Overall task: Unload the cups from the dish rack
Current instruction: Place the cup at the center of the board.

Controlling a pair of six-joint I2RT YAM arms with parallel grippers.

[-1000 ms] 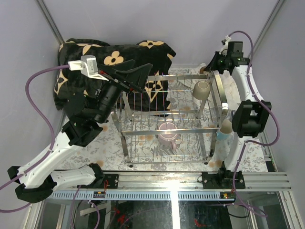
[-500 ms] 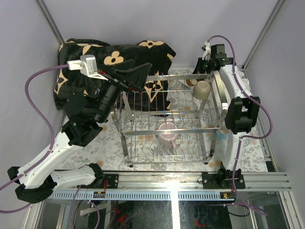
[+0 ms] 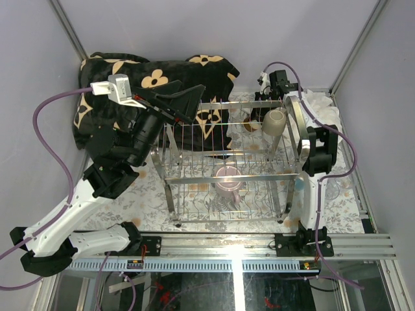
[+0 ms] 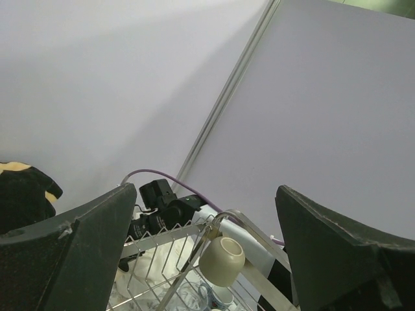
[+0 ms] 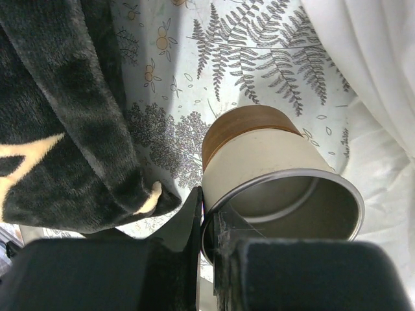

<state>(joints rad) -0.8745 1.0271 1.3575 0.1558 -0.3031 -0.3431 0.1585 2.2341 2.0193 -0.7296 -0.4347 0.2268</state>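
Fingers of the right gripper (image 5: 209,223) are pinching the near lip of a beige cup (image 5: 259,162) with a brown base, one finger inside and one outside. Their bodies are blurring into a dark mass along the bottom of the wrist view. The cup is hanging tilted over the fern-print tablecloth (image 5: 214,58), between a black patterned blanket (image 5: 58,110) and a white cloth (image 5: 369,71). Whether its base is touching the tablecloth is hard to tell. From above, the cup is showing only as a brown-ringed shape through the far wires of the dish rack (image 3: 194,177), and that view is not settling whether it is inside the rack or just beyond it.

The left gripper (image 3: 193,103) is hovering above the rack's far left corner with jaws spread wide, holding nothing. A cream cup (image 3: 275,121) is sitting tipped on the upper tier at the far right. A pink-mauve mug (image 3: 228,181) is resting on the lower tier, crossed by wires. A light blue cup (image 3: 301,185) is peeking out beside the rack's right end, mostly covered by the right arm.
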